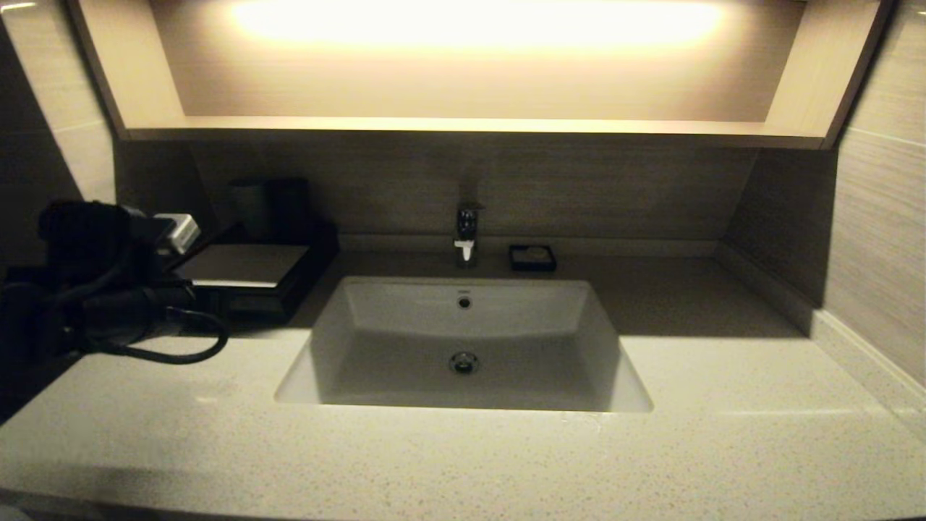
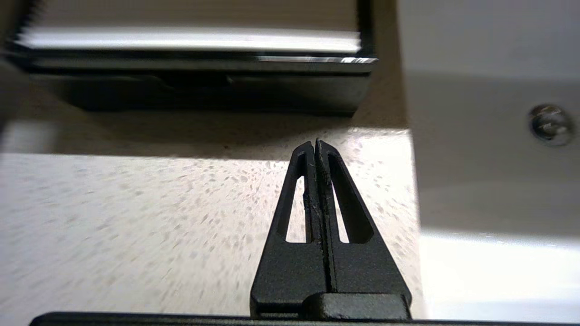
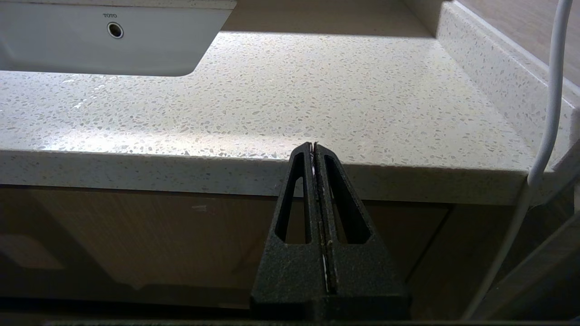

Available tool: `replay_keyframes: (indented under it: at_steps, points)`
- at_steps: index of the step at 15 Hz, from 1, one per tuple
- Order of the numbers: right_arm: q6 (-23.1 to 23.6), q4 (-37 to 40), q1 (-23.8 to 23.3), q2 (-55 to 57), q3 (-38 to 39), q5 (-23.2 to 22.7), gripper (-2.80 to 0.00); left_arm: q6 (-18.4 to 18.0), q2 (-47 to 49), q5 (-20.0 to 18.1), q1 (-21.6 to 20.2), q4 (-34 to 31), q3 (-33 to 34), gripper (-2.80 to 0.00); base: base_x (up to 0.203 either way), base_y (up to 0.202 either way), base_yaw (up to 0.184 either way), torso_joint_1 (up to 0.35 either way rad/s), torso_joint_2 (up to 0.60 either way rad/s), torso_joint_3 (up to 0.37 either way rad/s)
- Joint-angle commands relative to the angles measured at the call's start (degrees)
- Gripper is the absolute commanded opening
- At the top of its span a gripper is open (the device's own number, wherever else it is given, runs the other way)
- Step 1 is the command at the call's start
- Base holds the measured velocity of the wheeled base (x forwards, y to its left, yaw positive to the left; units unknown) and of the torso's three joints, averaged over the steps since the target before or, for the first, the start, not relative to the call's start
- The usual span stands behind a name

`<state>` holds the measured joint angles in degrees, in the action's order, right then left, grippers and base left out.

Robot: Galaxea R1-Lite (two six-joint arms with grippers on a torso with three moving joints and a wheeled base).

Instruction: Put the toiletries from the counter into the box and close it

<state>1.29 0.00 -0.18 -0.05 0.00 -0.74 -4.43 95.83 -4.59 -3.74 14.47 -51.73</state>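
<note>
The black box (image 1: 242,269) with its pale grey top stands on the counter (image 1: 463,463) at the back left, left of the white sink (image 1: 362,304). In the left wrist view the box (image 2: 195,86) has its drawer front flush with the body. No toiletry packets show in any view. My left arm (image 1: 94,289) hangs over the counter's left side; its gripper (image 2: 315,142) is shut and empty, a short way in front of the box, above bare counter (image 2: 136,217). My right gripper (image 3: 313,146) is shut and empty, low in front of the counter's front edge (image 3: 181,172).
A chrome tap (image 1: 466,235) and a small black square dish (image 1: 532,257) stand behind the sink. Dark upright cups (image 1: 271,206) stand behind the box. A raised stone ledge (image 1: 854,340) runs along the right wall. A white cable (image 3: 546,127) hangs beside the right gripper.
</note>
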Motion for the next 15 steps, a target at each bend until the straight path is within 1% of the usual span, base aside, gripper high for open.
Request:
replay_keyframes:
  at_steps: [1, 4, 7, 11, 15]
  points:
    - [0.0, 0.0, 0.0, 0.0, 0.1, 0.0, -2.80, 0.0, -7.1, -0.1, -0.2, 0.3, 1.9, -2.80, 0.000, 0.000, 0.000, 0.000, 0.00, 0.000]
    - [0.0, 0.0, 0.0, 0.0, 0.1, 0.0, -2.80, 0.3, -12.6, -1.0, -0.3, 1.1, 5.2, -2.80, 0.000, 0.000, 0.000, 0.000, 0.00, 0.000]
    - [0.0, 0.0, 0.0, 0.0, 0.1, 0.0, -2.80, 0.4, -14.4, -4.1, 0.4, 5.3, 7.5, -2.80, 0.000, 0.000, 0.000, 0.000, 0.00, 0.000]
    - [0.0, 0.0, 0.0, 0.0, 0.1, 0.0, -2.80, 0.8, -14.9, -4.6, 4.6, 9.3, 7.7, -2.80, 0.000, 0.000, 0.000, 0.000, 0.00, 0.000]
    - [0.0, 0.0, 0.0, 0.0, 0.1, 0.0, -2.80, 0.9, -15.4, -4.6, 9.8, 10.8, 7.8, -2.80, 0.000, 0.000, 0.000, 0.000, 0.00, 0.000]
